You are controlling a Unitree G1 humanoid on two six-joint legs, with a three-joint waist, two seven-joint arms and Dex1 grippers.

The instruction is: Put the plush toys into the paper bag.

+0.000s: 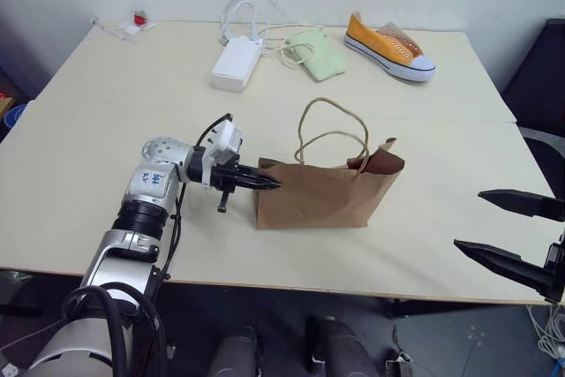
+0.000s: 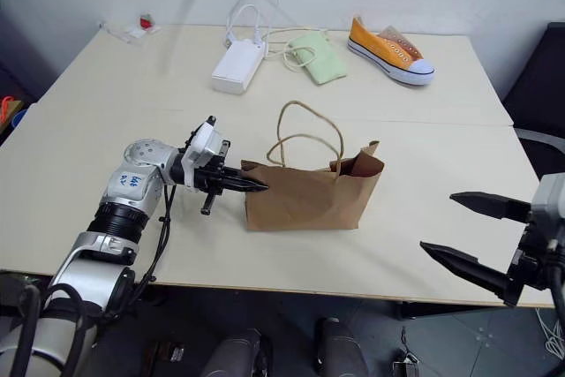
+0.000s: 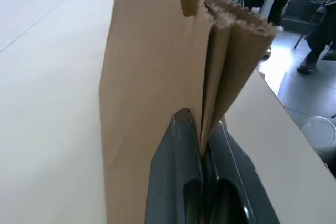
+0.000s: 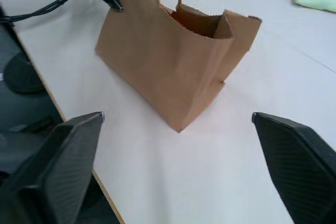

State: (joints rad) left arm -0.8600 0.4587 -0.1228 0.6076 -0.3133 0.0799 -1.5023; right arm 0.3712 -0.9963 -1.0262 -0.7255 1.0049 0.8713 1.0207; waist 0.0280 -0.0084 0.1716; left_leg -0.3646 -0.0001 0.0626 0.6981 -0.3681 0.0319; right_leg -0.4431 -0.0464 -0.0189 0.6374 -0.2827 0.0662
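Left gripper: clamped on brown kraft paper bag edge.
Right gripper: spread wide, empty.
Risk: bag tearing or tipping if tugged.

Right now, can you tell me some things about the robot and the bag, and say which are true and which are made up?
1. The left gripper is shut on the edge of the paper bag. True.
2. The right gripper is shut tight. False: its two fingers are wide apart, with nothing between them.
3. The orange shoe is inside the bag. False: it lies on the table, far behind the bag.
4. The bag's string handles stick up above it. True.
5. The green pouch lies beside a white box. True.
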